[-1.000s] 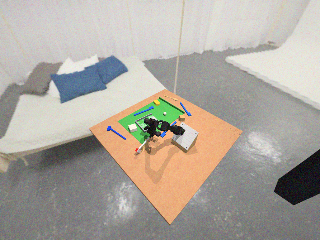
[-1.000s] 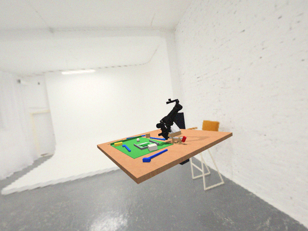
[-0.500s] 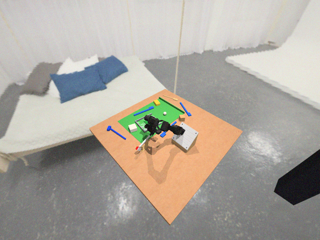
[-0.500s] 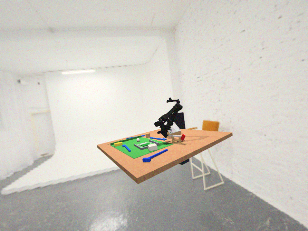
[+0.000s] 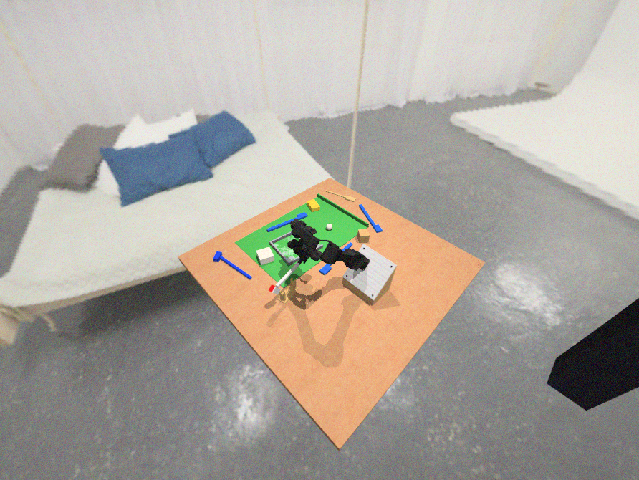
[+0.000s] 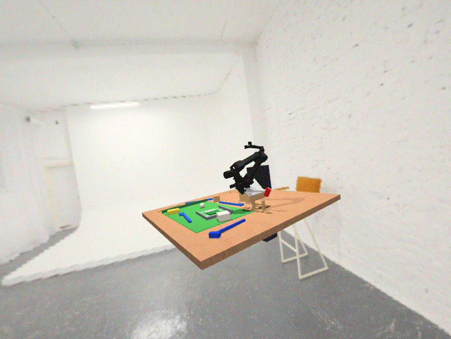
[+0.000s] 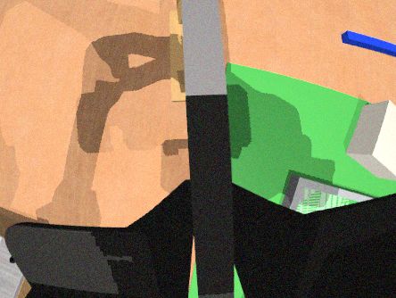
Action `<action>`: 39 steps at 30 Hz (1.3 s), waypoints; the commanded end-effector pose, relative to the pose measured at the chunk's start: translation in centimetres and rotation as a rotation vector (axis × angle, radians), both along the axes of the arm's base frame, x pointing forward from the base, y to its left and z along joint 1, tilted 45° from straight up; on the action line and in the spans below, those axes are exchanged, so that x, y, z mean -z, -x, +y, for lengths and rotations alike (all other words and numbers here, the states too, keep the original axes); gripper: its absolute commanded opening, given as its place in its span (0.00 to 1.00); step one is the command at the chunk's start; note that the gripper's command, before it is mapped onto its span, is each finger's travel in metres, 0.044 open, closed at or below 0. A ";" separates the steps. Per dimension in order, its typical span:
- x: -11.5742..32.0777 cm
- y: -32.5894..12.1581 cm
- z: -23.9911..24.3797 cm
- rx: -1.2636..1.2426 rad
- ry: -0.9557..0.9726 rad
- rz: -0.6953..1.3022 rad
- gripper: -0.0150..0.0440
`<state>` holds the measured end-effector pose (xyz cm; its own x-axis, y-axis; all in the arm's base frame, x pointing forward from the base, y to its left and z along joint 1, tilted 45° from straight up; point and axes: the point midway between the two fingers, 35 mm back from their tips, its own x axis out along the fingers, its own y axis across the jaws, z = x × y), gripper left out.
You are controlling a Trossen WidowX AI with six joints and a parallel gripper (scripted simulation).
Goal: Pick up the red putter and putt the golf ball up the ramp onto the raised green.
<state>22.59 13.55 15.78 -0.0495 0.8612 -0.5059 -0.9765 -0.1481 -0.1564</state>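
The red putter [image 5: 272, 289] [image 6: 268, 192] [image 7: 206, 49] has a red-faced head, a light grey shaft and a black grip. My gripper [image 5: 300, 261] [image 6: 243, 192] [image 7: 203, 186] is shut on its black grip. The putter is raised above its wooden stand [image 6: 254, 205] [image 7: 177, 92], with its head pointing away from the mat. The white golf ball [image 5: 329, 226] [image 6: 202, 205] rests on the green mat [image 5: 250, 242] [image 6: 196, 226]. A grey-walled frame [image 5: 279, 253] [image 6: 208, 217] [image 7: 292, 193] encloses the ramp and green area, partly hidden by the arm in the top view.
A white block [image 5: 264, 255] [image 6: 223, 215] [image 7: 384, 143] sits beside the frame. A yellow block [image 5: 312, 205] [image 6: 173, 211] and a tan cube [image 5: 363, 236] [image 6: 216, 199] stand near the ball. Several blue putters lie around, one [image 5: 235, 267] [image 6: 232, 227] beyond the mat. A grey-topped box [image 5: 380, 271] is near the arm.
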 end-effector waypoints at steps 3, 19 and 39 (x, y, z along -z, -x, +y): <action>0.0 -0.3 -0.4 0.016 0.005 0.012 0.25; 6.6 -5.1 -8.8 0.367 0.165 0.330 0.25; 15.2 -4.9 -20.1 0.761 0.265 0.751 0.25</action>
